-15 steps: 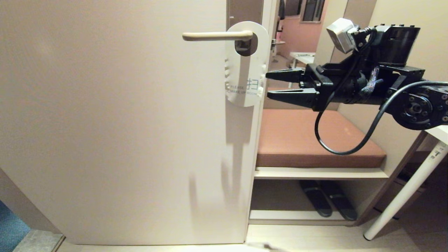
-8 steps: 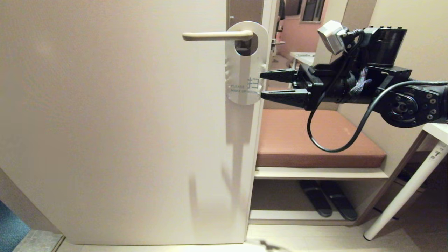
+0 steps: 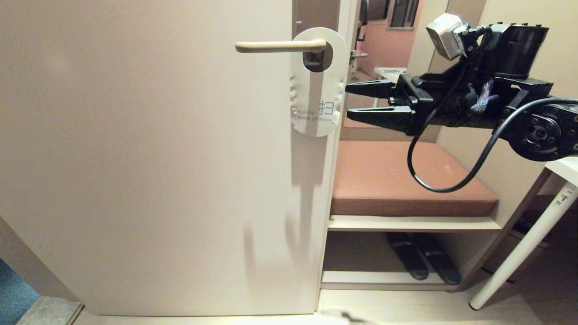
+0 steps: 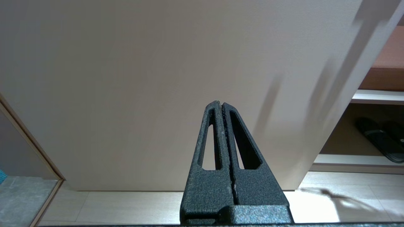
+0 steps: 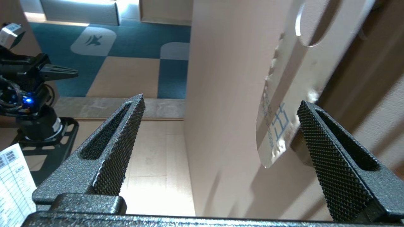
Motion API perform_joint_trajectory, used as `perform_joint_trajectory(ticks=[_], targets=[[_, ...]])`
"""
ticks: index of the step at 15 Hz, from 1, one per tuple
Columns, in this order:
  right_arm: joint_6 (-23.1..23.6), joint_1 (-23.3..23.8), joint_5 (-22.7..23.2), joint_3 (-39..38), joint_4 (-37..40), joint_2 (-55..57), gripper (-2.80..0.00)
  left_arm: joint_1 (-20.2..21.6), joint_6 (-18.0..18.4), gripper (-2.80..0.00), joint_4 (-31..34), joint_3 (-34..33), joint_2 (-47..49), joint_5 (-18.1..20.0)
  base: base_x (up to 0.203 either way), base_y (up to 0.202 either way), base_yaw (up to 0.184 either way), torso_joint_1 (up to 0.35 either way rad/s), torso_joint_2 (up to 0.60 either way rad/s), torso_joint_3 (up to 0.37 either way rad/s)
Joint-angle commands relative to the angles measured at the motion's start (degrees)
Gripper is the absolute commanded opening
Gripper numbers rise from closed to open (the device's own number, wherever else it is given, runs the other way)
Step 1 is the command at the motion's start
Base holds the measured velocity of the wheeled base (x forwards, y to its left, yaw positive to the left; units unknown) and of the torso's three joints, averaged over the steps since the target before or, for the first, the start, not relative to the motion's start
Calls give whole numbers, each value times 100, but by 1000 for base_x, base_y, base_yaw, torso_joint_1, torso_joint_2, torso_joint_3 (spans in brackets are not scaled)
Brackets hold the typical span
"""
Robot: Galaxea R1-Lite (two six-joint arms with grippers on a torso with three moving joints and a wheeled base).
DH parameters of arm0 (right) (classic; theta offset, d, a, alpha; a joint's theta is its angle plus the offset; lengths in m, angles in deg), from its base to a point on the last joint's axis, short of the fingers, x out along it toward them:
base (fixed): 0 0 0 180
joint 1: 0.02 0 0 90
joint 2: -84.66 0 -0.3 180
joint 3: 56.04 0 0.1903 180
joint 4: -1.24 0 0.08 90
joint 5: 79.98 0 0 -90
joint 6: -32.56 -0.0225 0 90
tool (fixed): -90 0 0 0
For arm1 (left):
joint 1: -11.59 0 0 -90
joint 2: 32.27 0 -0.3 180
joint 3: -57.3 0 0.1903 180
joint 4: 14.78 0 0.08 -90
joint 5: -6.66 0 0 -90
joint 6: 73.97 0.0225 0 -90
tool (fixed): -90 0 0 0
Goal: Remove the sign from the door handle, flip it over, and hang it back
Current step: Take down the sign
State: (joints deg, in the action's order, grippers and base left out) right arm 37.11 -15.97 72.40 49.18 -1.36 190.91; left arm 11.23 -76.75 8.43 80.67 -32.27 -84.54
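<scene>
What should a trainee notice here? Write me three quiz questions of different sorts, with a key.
1. True or false: the sign hangs on the door handle.
2. The right gripper is: A) shut on the sign, B) open near the sign's edge, C) out of view.
3. Fill in: the left gripper, pointing at the door, is ____.
Key: 1 true; 2 B; 3 shut.

Hotel room entry: door sign (image 3: 316, 90), cushioned bench (image 3: 406, 180), slippers (image 3: 424, 262)
</scene>
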Motion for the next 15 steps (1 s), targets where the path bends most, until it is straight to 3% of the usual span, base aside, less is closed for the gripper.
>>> perform_joint_trajectory(ticks=[1, 15], targets=[[2, 101, 37, -11, -14, -69, 0, 0, -3, -280, -2, 0, 9, -2, 0, 0, 0, 0, 0, 0], [-6, -92, 37, 90, -33, 314, 0, -9, -3, -280, -2, 0, 9, -2, 0, 0, 0, 0, 0, 0]])
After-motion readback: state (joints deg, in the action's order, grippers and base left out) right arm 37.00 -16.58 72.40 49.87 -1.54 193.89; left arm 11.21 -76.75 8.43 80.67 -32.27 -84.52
